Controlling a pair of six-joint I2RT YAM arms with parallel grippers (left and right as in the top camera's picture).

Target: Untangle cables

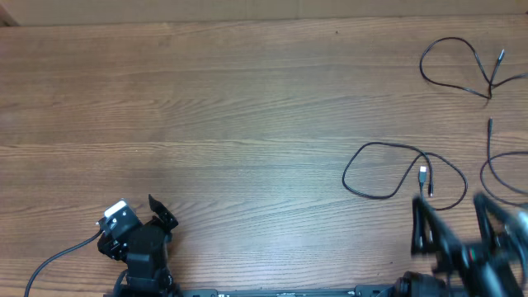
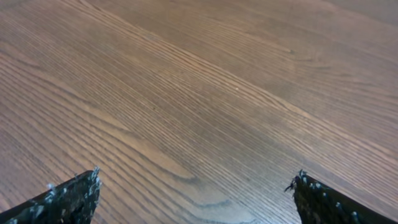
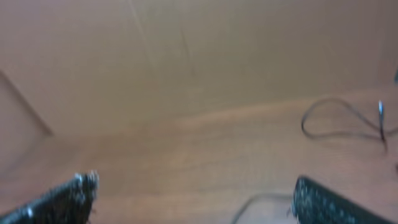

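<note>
Both grippers gape wide and hold nothing. The left gripper [image 2: 198, 182] sits at 7 o'clock over bare table [image 1: 206, 107]. The right gripper [image 1: 452, 223] is high up at 5 o'clock, near the middle cable [image 1: 388, 146].

The cables all lie right of centre:
- upper cable [image 1: 450, 40] at 2 o'clock
- middle cable at 4
- edge cable [image 1: 483, 169] at 3, running out of frame

No cord seems to touch another, so you can judge the separating largely done. Left for you: the upper and middle cables each cross over themselves. The far end of the edge cable can't be seen.
</note>
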